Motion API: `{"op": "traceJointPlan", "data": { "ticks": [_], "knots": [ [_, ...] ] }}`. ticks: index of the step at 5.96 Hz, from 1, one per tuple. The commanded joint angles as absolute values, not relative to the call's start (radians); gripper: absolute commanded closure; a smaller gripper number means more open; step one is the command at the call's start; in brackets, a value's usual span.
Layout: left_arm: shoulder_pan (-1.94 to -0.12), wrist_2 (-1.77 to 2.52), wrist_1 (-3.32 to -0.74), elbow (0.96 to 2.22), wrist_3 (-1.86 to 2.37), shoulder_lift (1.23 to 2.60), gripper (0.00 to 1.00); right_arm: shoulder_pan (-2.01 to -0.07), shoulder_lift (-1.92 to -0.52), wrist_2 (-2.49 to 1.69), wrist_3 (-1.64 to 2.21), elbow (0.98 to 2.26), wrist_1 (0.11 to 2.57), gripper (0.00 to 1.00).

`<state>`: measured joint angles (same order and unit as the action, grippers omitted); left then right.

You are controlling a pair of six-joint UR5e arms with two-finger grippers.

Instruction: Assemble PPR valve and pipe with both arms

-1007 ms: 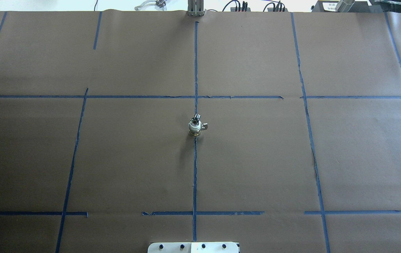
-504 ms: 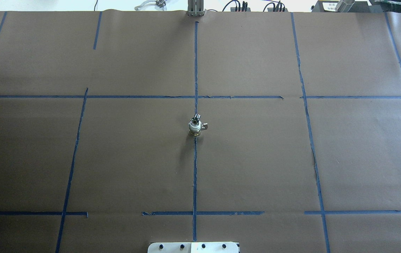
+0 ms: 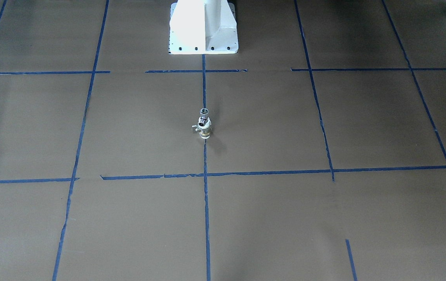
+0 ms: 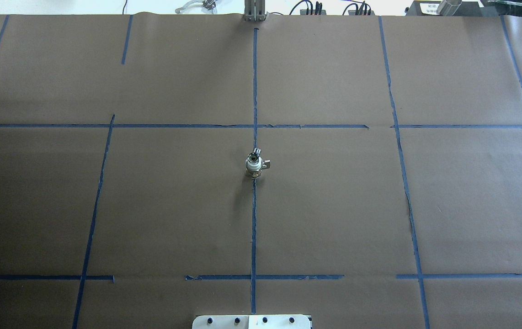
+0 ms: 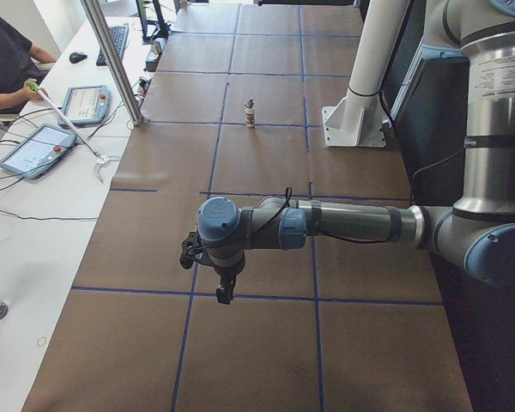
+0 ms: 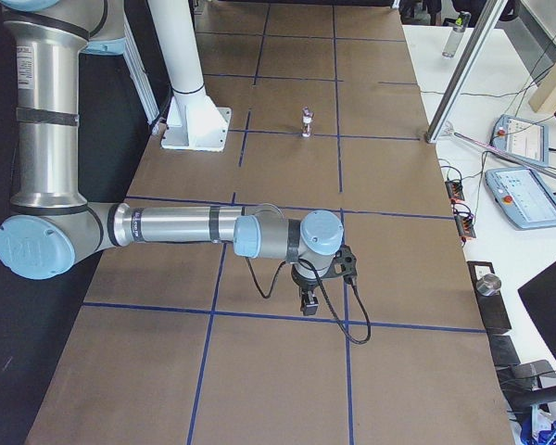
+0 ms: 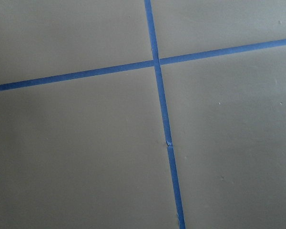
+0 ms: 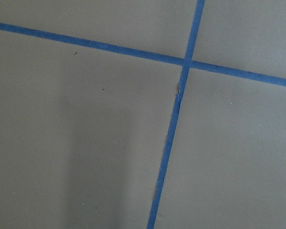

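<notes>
Front view: the valve (image 3: 205, 131) stands upright mid-table on the centre tape line (image 3: 206, 203), well in front of the white base (image 3: 203, 27). The pipe (image 3: 204, 113) sits on top of it, touching. The valve's small handle points to the view's left.

Overhead view: same stack, seen more from above. The pipe (image 4: 256, 152) tops the valve (image 4: 254, 169). The join between them is too small to make out.

Left side view: only here does the left arm (image 5: 352, 223) show. It stretches low over the table (image 5: 360, 343), with the left gripper (image 5: 226, 290) pointing down, well apart from the far-off stack. Jaw gap: fully open.

Right side view: only here does the right arm (image 6: 176, 225) show, in a mirrored pose. The right gripper (image 6: 309, 301) points down near a tape crossing. Jaw gap: fully open.

Wrist views: brown table surface and crossing tape only. Fingers are out of frame.
</notes>
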<state>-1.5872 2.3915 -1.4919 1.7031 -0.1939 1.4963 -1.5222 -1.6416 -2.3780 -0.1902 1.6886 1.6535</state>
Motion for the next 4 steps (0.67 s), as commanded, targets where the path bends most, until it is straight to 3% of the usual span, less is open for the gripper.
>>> {"op": "traceJointPlan", "data": {
  "ticks": [1,4],
  "knots": [
    [-1.588,2.436,-1.497,1.712,-0.198,1.494,0.00,-1.522,-1.644,-2.376,-0.189,1.687,1.652,0.00],
    [-1.583,2.372,-1.479,1.710,-0.196,1.502,0.00,-1.522,-1.647,-2.375,-0.189,1.686,1.652,0.00]
  ]
}}
